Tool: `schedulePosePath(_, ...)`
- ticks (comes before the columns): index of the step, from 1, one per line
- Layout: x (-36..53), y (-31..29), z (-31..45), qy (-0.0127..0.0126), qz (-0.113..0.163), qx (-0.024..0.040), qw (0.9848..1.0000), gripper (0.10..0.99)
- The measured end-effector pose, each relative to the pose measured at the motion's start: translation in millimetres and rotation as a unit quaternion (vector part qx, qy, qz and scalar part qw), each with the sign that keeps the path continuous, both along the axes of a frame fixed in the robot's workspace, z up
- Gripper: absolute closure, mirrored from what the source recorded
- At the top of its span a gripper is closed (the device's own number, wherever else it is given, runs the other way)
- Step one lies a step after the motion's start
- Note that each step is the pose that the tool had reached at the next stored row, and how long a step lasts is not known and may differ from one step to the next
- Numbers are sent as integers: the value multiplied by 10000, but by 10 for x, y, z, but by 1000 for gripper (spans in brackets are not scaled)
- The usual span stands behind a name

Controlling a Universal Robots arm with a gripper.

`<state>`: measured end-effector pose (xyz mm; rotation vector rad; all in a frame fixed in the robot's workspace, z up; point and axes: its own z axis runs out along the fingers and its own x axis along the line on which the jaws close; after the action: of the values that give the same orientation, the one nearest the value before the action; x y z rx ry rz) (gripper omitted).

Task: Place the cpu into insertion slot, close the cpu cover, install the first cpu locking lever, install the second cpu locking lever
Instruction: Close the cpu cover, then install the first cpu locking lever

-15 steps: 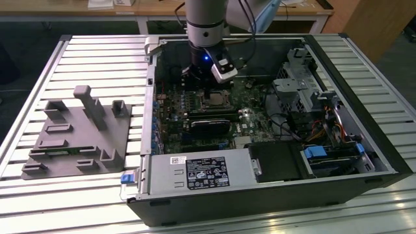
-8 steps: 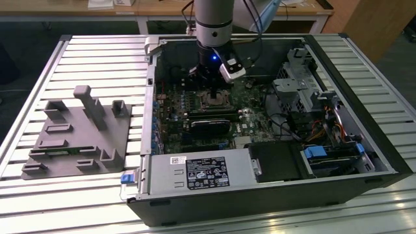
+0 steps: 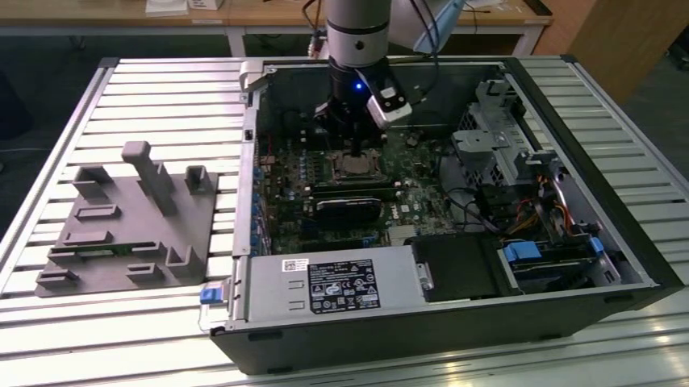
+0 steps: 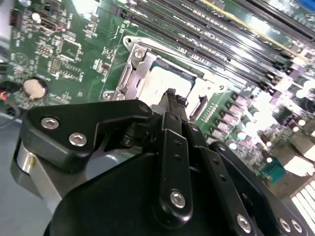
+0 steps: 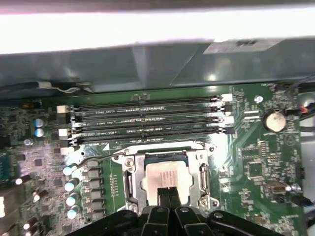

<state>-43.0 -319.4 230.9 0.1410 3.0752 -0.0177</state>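
Note:
The cpu [image 5: 165, 176] shows its pale silver face inside the insertion slot [image 3: 353, 167] on the green board. The grey metal cpu cover [image 5: 202, 172] lies flat around the chip, its cut-out centre framing the chip. A thin metal lever rod [image 5: 96, 158] runs slanted off one corner of the socket. My gripper [image 5: 167, 193] hangs just above the near edge of the chip with its dark fingers pressed together and nothing seen between them. In the second wrist view the gripper [image 4: 171, 94] points down at the cpu [image 4: 165, 78] and the cover [image 4: 130, 73].
Long black memory slots [image 5: 147, 120] lie beside the socket, and a coin battery [image 5: 274, 119] is close by. The computer case [image 3: 635, 266] walls in the board, with a power supply [image 3: 334, 286] at the front. A grey fixture [image 3: 129, 226] stands at the exterior view's left.

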Motion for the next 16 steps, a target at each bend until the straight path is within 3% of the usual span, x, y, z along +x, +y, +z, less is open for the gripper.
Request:
schedulePosePath(6, 0, 0, 146, 0, 0, 4, 10000, 980)
schedulePosePath(16, 0, -1, 153, 0, 0, 8, 10000, 980)
